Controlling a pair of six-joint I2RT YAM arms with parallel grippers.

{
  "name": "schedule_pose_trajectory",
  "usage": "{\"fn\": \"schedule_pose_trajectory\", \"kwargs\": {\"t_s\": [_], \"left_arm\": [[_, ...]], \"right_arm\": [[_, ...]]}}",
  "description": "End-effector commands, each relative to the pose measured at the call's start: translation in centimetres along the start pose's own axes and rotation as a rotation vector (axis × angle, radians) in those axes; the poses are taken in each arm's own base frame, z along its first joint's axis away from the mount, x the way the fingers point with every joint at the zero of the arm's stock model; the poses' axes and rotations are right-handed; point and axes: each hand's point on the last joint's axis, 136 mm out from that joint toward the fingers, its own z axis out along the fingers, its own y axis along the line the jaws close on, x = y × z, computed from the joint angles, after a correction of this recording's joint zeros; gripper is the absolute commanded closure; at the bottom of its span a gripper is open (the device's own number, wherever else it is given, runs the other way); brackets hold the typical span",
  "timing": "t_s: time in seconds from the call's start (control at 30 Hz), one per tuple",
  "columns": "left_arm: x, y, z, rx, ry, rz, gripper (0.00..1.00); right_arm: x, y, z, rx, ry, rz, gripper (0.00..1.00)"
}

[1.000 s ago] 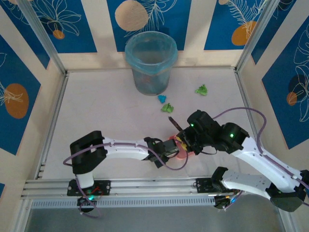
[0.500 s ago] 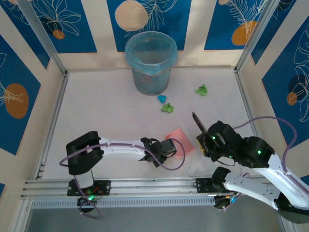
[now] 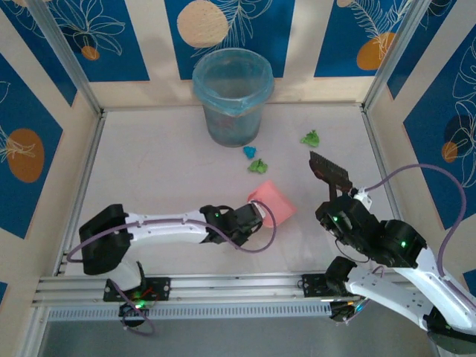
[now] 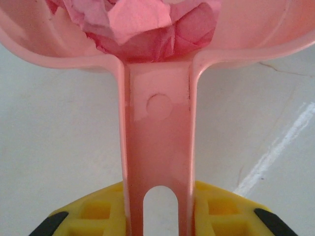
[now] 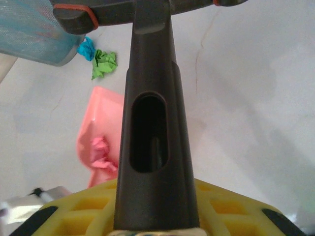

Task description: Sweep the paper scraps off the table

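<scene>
My left gripper (image 3: 251,218) (image 4: 158,216) is shut on the handle of the pink dustpan (image 3: 272,201) (image 4: 157,147), which holds pink and red paper scraps (image 4: 147,29) (image 5: 101,152). To its right, my right gripper (image 3: 344,213) (image 5: 155,216) is shut on the dark brush handle (image 5: 152,147). The brush head (image 3: 329,171) is raised and points away over the table (image 3: 149,163). Loose paper scraps lie beyond the pan: a green one (image 3: 258,166) (image 5: 104,64), a cyan one (image 3: 249,152) (image 5: 87,49) and another green one (image 3: 310,138) further right.
A bin with a blue liner (image 3: 232,93) (image 5: 29,29) stands at the back middle, close to the cyan scrap. Aluminium rails (image 3: 375,160) and patterned walls bound the table on three sides. Open surface lies to the left of the dustpan.
The right arm pulled the brush away from the dustpan, back to the right, with the head raised. The left arm pushed the dustpan a little farther from the near edge.
</scene>
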Motion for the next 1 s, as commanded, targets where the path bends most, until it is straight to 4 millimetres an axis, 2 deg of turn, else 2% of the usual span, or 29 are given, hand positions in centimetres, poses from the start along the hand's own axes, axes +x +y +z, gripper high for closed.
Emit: {"fn": "schedule_pose_trajectory", "kwargs": {"t_s": [0.0,0.2,0.37,0.47,0.6,0.77,0.97], "left_arm": [[-1.5,2.5,-2.8,-0.035,-0.028,-0.124,1.00],[-4.9,6.5,-7.5,-0.090,-0.095,-0.281,1.00],[-9.1,10.7,-10.8,-0.133,-0.154,-0.400,1.00],[-12.1,12.9,-12.7,-0.140,-0.205,-0.447,1.00],[-16.3,15.9,-14.7,-0.123,-0.249,-0.501,1.00],[-21.1,19.2,-14.9,0.024,-0.270,-0.610,1.00],[-26.8,21.9,-13.3,0.432,-0.360,-0.862,1.00]], "right_arm": [[-1.7,-0.4,0.4,0.024,-0.110,-0.165,1.00],[-0.3,-1.1,1.4,0.037,-0.055,-0.264,1.00],[2.1,-1.4,2.3,0.006,0.046,-0.292,1.00],[3.9,-1.0,3.1,-0.029,0.119,-0.291,1.00],[6.0,-1.5,4.5,-0.033,0.194,-0.277,1.00],[8.4,-1.8,5.7,-0.057,0.279,-0.263,1.00],[9.7,-1.9,6.0,-0.073,0.331,-0.251,1.00]]}}
